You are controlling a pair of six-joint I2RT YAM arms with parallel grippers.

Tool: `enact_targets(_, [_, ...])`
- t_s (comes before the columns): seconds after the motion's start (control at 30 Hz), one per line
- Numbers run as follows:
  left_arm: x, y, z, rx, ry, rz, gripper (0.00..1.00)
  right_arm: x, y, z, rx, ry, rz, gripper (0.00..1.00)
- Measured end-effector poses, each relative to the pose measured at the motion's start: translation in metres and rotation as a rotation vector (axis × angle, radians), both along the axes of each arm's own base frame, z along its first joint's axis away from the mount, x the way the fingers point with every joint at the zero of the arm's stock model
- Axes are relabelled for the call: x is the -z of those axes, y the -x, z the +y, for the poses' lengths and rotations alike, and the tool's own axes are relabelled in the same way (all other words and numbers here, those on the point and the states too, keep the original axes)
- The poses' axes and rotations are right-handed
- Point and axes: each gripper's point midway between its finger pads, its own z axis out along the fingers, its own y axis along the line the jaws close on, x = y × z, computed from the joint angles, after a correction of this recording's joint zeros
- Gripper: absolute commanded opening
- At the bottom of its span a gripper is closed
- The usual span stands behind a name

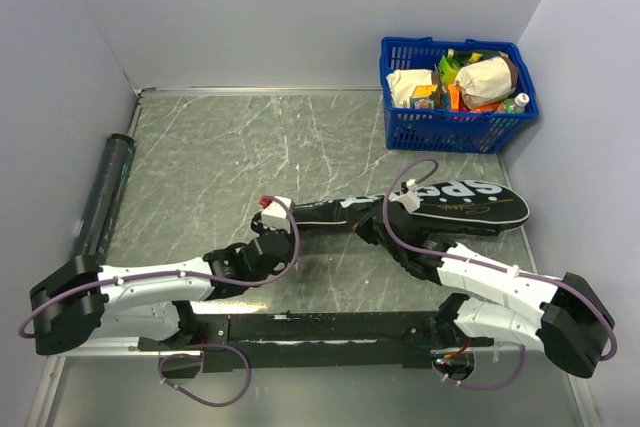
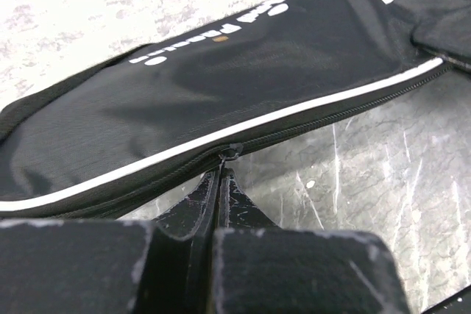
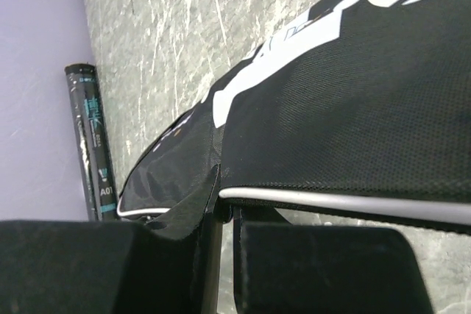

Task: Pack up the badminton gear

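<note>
top view / bag: black SPORT racket bag [image 1: 440, 209] lies flat on the grey table [image 1: 250, 137], right of centre. Wide head end is to the right, narrow end points left.
top view / tube: dark shuttle tube [image 1: 105, 197] lies along the left wall, well apart from the bag.
top view / rackets, shuttles: none in sight on the table. Prob. inside bag & tube, can't confirm.
top view / basket: blue grocery basket [image 1: 455, 97] in the far right corner, not part of the job.
top view / arms: left gripper [image 1: 272, 235] at the bag's narrow end. Right gripper [image 1: 380, 230] at its near edge, approx. mid-length. Finger state unreadable from up here.
left wrist / fingers [image 2: 210, 204]: closed tight, tips together just under the zip pull [image 2: 232, 152] on the bag's edge. Looks like they pinch the tab.
left wrist / zip: runs just below the white piping [image 2: 309, 108]. Can't tell which side of the pull is done up.
right wrist / fingers [image 3: 199, 211]: closed on the bag's edge, hem caught b/w the tips. Holding the bag steady for the zip, I'd say.
right wrist / tube: far left, against the wall.
progress: late stage, by my reckoning. Gear seems stowed and the zip is the step in hand.
left to do: finish the zip, then sort the tube.
</note>
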Motion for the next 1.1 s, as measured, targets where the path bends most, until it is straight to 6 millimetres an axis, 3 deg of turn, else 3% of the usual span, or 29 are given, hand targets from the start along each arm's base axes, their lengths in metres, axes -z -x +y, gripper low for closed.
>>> enact_targets(0.37, [-0.034, 0.011, 0.020, -0.009, 0.091, -0.004, 0.01, -0.015, 0.011, -0.015, 0.009, -0.047, -0.051, 0.00])
enact_targets(0.6, [-0.038, 0.015, 0.042, -0.040, 0.092, 0.014, 0.01, -0.011, 0.019, -0.024, -0.004, -0.029, -0.059, 0.00])
enact_targets(0.87, [-0.060, 0.014, 0.064, -0.036, 0.214, 0.006, 0.01, -0.028, 0.032, -0.033, -0.066, -0.009, -0.119, 0.00])
enact_targets(1.1, [-0.061, 0.026, 0.056, 0.072, 0.242, 0.038, 0.01, -0.029, 0.047, -0.044, -0.123, 0.021, -0.153, 0.00])
